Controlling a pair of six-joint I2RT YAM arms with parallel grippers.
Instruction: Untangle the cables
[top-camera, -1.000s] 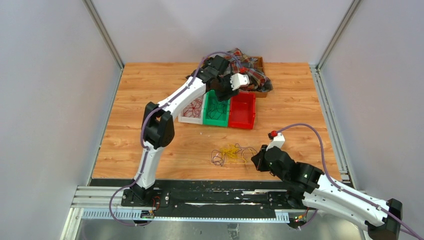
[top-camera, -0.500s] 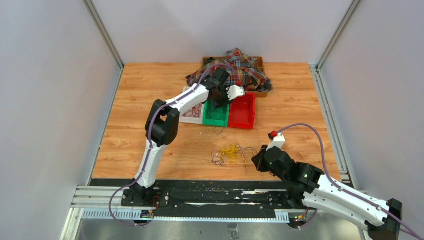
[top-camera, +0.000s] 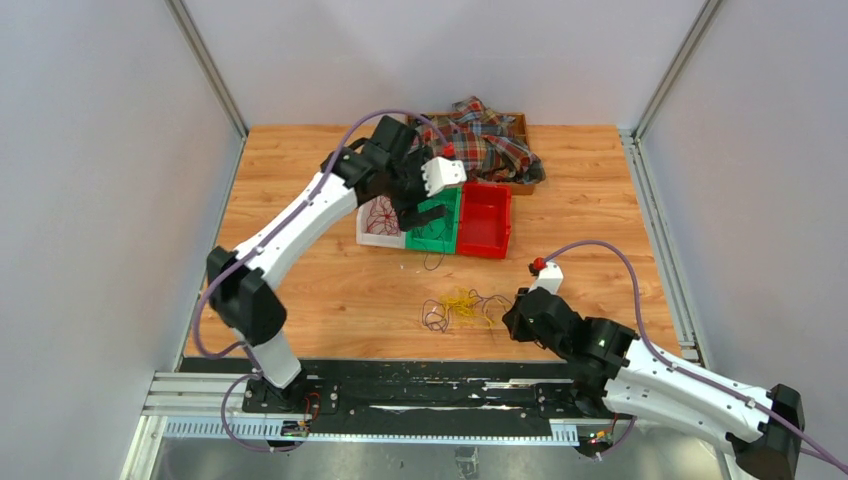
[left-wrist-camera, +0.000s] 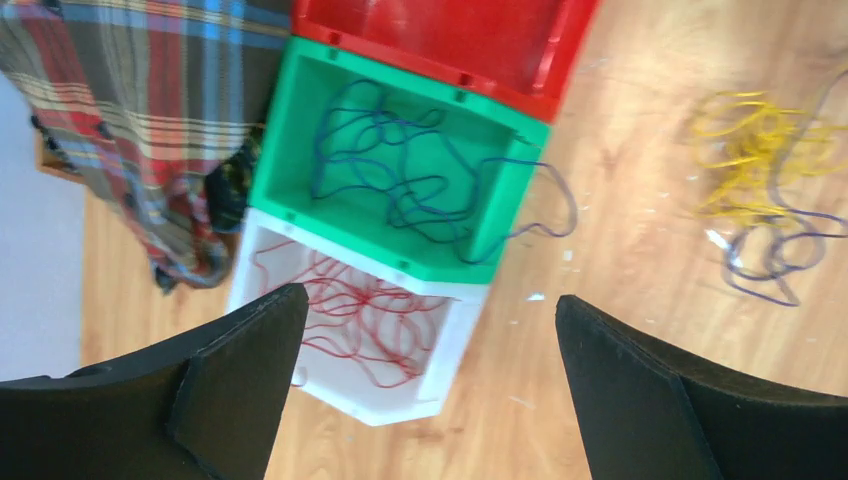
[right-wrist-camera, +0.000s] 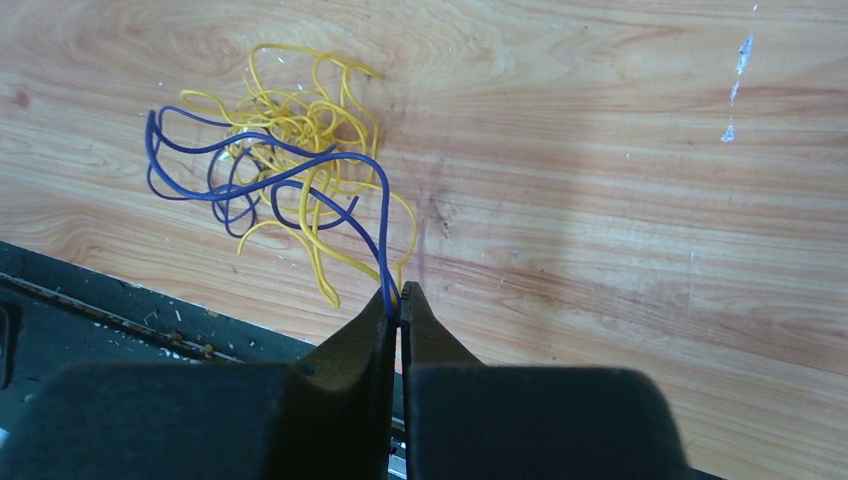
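The tangled yellow-and-blue cables (top-camera: 462, 305) lie unmoved near the front edge of the wood table (top-camera: 620, 200). The right gripper (right-wrist-camera: 400, 303) stays pinched shut on blue and yellow strands. The left gripper (left-wrist-camera: 430, 305), fingers spread wide and empty, has swung leftward above the green bin (left-wrist-camera: 290, 150), where a thin wire (left-wrist-camera: 573, 205) droops over the rim.

No writing, label, brand, number or sign can be read in any of the three views. The red bin (top-camera: 485, 240), the green bin (left-wrist-camera: 505, 200), the white bin (left-wrist-camera: 450, 350) and the cables (right-wrist-camera: 290, 125) show plain colour only. The plaid cloth (left-wrist-camera: 150, 100) carries nothing but its pattern.
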